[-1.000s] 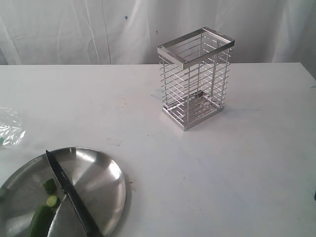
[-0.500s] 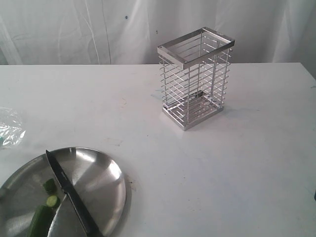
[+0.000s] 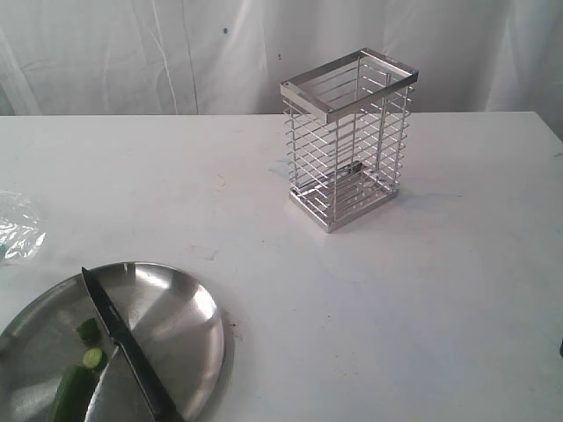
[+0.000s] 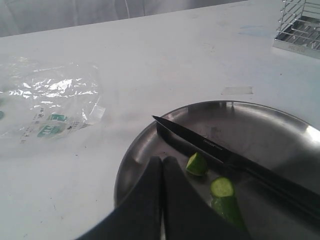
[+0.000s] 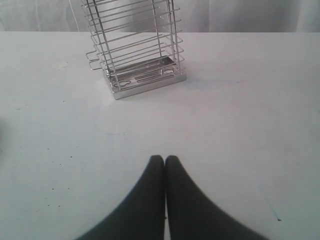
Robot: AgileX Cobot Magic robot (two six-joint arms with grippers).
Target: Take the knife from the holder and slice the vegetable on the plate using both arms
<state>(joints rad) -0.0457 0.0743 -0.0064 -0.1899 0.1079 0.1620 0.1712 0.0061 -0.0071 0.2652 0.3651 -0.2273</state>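
– Knife first: is it out of the holder?

– Yes. It lies flat across the plate, just ahead of the left gripper, with the blade tip pointing away and the handle running off toward the plate's near edge. Nothing is gripping it.

– And the vegetable?

– It is on the same plate, beside the blade. One short end piece lies cut off, right next to the left fingertips. The longer part shows a pale cut face.

– What state are the end effectors in?

– The left gripper's jaws are pressed together and empty, hovering at the plate's rim. The right gripper is likewise closed on nothing, over bare table. The wire holder stands well ahead of it, upright and empty.

– Anything else nearby?

– A crumpled plastic bag lies off to one side of the left gripper, clear of the plate.

– How far along is the task?

– Taking the knife from the holder is done, and at least one cut has been made. With the knife set down and both grippers free, I judge the slicing finished or paused. Any further slices would need a fresh grasp on the handle.
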